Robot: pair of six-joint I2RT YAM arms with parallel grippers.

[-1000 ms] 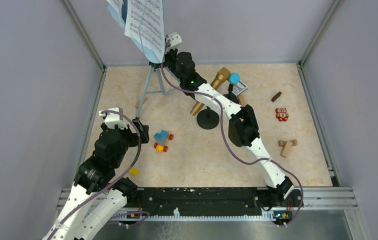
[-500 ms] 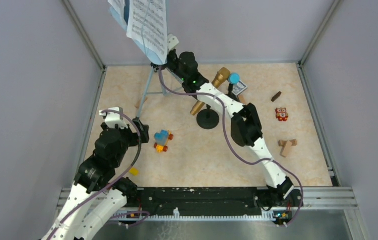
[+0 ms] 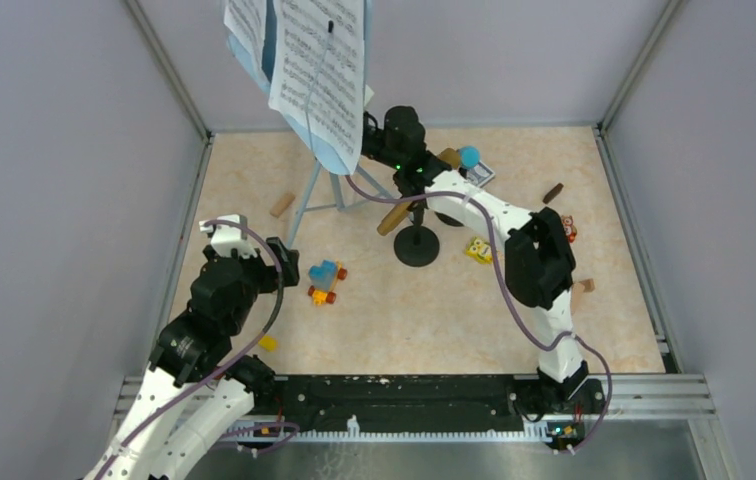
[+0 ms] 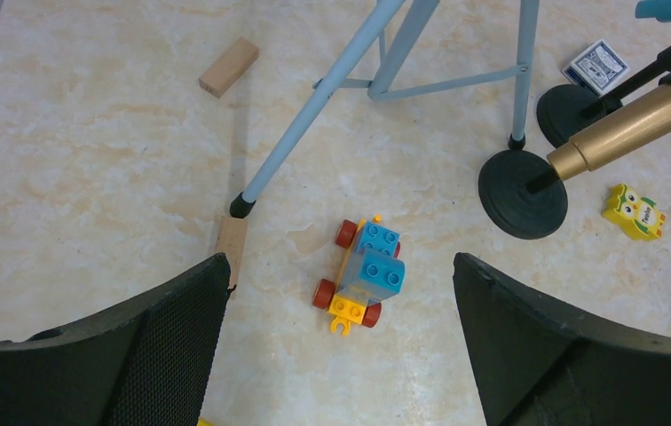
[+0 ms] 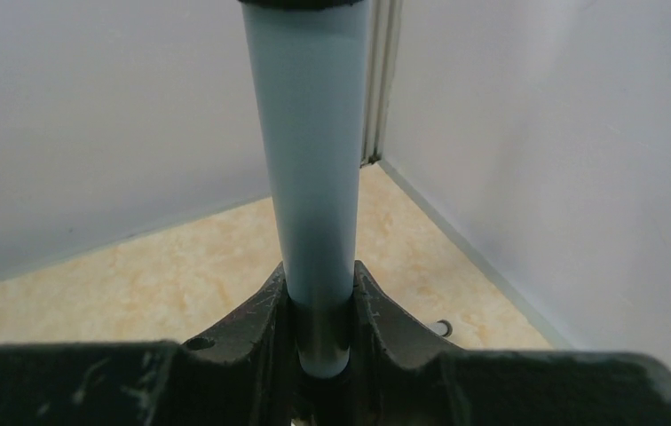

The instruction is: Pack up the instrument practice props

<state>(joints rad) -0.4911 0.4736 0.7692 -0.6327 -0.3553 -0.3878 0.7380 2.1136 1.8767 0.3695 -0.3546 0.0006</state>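
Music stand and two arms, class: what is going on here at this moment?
The right end effector is shut on the pole of the pale-blue music stand, with sheet music on the rack. The left end effector hangs open above the toy-block car, holding nothing. The gold microphone sits in its black holder.

The beige marbled tabletop [image 4: 92,177] carries a small block-built toy car, blue and yellow with red wheels [image 4: 360,273], just ahead of the left gripper [image 4: 339,262], between its fingers [image 4: 163,346]. At the left-hand fingertip lies a flat pale wooden block [image 4: 231,247], with a foot of the pale-blue tripod music rack [image 4: 312,106] at its far end. A second wooden block [image 4: 228,67] lies farther off. Beyond the right-hand finger sit two black round mic bases [image 4: 509,191], a yellow owl block [image 4: 635,212] and a blue-patterned card box [image 4: 596,67].
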